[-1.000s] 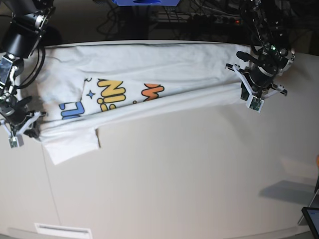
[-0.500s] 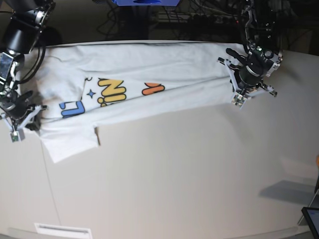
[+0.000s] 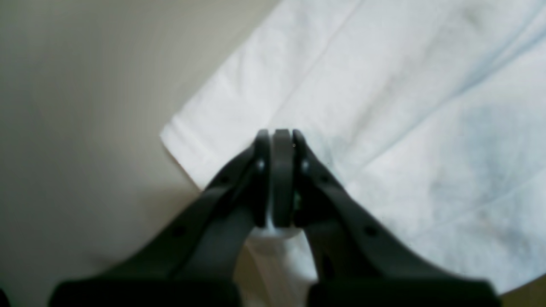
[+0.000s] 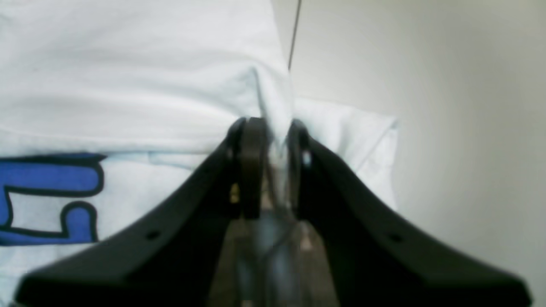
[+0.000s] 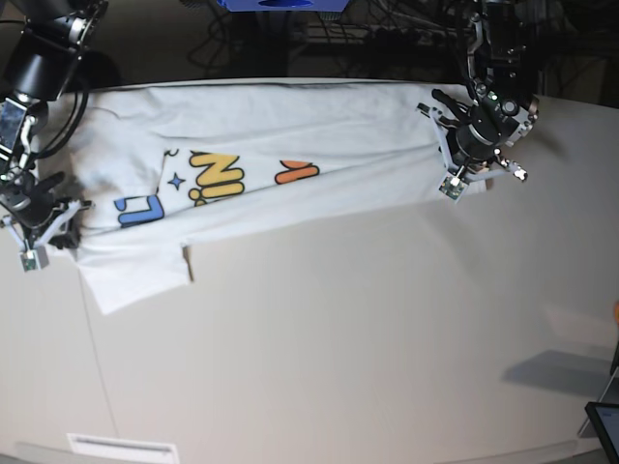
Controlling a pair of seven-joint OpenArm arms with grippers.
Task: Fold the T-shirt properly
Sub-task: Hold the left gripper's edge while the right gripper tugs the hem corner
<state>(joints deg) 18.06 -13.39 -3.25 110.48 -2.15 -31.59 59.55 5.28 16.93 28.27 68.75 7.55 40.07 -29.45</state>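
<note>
Change: left end effector (image 5: 462, 172) carried the shirt (image 5: 290, 135) hem farther back, hiding more print.
Left: clamped on hem.
Right end effector (image 4: 273, 140): parting, cloth still between.
Meaning: lengthwise fold nearly laid.

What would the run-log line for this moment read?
stage: folding T-shirt | left gripper: shut on hem | right gripper: cloth between jaws | T-shirt on table

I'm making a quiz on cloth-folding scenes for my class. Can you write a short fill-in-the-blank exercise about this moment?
1. The T-shirt is mostly ____ in colour.
2. In the right wrist view, the printed letters to the left of the right end effector are ____.
3. In the base view, the middle word of the print is coloured ____.
4. The left end effector sits at a corner of the shirt, next to the bare ____.

Missing words: white; blue; yellow; table
</note>
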